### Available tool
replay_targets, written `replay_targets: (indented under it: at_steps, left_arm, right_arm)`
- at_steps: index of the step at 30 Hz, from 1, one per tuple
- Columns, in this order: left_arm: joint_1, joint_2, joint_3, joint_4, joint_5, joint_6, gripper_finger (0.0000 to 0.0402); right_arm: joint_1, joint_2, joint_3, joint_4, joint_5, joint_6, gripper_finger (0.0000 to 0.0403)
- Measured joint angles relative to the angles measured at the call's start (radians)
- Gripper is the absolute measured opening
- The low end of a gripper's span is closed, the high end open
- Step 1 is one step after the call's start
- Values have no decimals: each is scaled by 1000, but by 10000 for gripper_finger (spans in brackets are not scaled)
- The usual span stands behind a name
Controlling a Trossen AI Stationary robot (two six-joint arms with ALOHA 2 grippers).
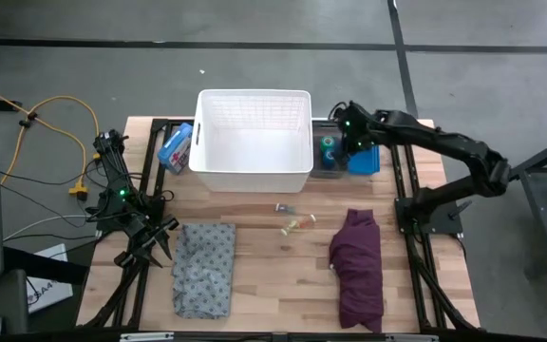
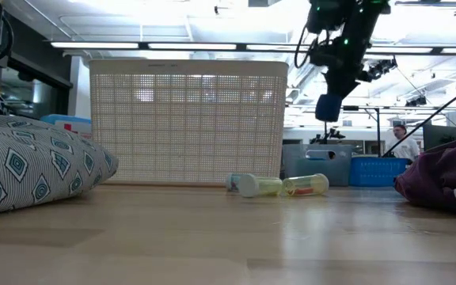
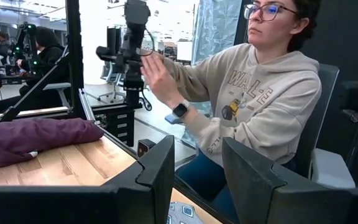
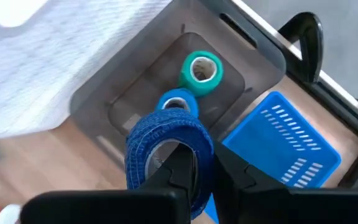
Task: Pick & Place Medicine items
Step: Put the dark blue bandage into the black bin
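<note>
My right gripper (image 4: 207, 165) hangs above a grey bin (image 4: 98, 106) at the table's far right, shut on a blue tape roll (image 4: 160, 140). In the bin lie a green roll (image 4: 201, 70) and another blue roll (image 4: 176, 102). The low view shows the held roll (image 2: 328, 107) high above the table. A yellowish tube (image 2: 307, 184) and a clear vial (image 2: 253, 185) lie on the wood in front of the white basket (image 1: 254, 142). My left gripper (image 3: 197, 180) waits open at the table's left edge. My right gripper pinches the blue roll's wall (image 4: 199, 144), one finger inside the roll's hole and the other outside. The fingers slant down from above. The roll hangs lifted clear above the grey bin, its hole facing up along the fingers.
A blue slotted basket (image 4: 284, 137) stands beside the grey bin. A purple cloth (image 1: 357, 266) lies at the near right, a grey patterned cloth (image 1: 204, 268) at the near left. A blue box (image 1: 176, 147) sits left of the white basket. A person (image 3: 253, 93) sits beyond the table's right side.
</note>
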Motion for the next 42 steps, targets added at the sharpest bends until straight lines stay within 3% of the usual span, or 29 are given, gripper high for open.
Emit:
replay_targets:
  at_steps: [17, 42]
  left_arm:
    - [0, 0, 0, 0, 0, 0, 127]
    - [0, 0, 0, 0, 0, 0, 127]
  right_arm:
    - [-163, 221, 0, 153, 63, -75, 26]
    - [-166, 318, 0, 165, 88, -24, 26]
